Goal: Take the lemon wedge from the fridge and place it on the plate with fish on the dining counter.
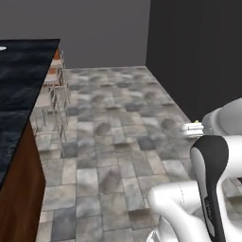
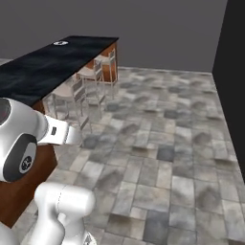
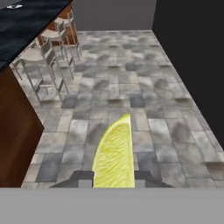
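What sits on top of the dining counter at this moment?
At the far end of the dining counter lies a small white plate; what it carries is too small to make out. The rest of the visible black top is bare. The lemon wedge is held in the gripper.

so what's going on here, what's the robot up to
The arm is carrying the lemon wedge, clamped between the two fingers of its gripper, above a grey tiled floor. The dining counter with its black stone top runs along the left, with stools beside it. The plate sits at the counter's far end, so the wedge is not yet delivered.
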You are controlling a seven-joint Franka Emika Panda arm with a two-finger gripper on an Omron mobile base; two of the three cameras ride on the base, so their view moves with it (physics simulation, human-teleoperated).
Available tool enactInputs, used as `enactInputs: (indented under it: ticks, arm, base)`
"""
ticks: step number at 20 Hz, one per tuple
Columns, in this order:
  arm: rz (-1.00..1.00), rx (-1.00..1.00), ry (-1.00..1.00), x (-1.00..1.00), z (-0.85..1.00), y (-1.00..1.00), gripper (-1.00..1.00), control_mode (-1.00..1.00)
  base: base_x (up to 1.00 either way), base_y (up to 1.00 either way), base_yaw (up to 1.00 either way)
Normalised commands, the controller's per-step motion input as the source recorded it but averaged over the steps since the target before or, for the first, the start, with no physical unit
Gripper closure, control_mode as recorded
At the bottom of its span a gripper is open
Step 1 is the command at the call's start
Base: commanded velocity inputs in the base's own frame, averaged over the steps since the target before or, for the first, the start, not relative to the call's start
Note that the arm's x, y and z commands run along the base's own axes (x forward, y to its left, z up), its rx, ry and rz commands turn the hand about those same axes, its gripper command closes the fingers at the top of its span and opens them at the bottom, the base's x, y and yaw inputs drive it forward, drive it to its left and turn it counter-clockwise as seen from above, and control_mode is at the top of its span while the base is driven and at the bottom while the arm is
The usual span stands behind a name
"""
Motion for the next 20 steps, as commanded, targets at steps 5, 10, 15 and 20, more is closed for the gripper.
enactInputs:
  ticks: [5,10,15,20]
  arm:
    - [0.0,0.0,0.0,0.0,0.0,0.0,1.0,1.0]
    - [0.0,0.0,0.0,0.0,0.0,0.0,1.0,1.0]
    - [0.0,0.0,0.0,0.0,0.0,0.0,1.0,1.0]
    - [0.0,0.0,0.0,0.0,0.0,0.0,1.0,1.0]
  base:
    - [1.0,-0.21,0.01]
    - [1.0,-0.23,0.0]
    - [1.0,-0.26,0.0]
    - [1.0,-0.23,0.0]
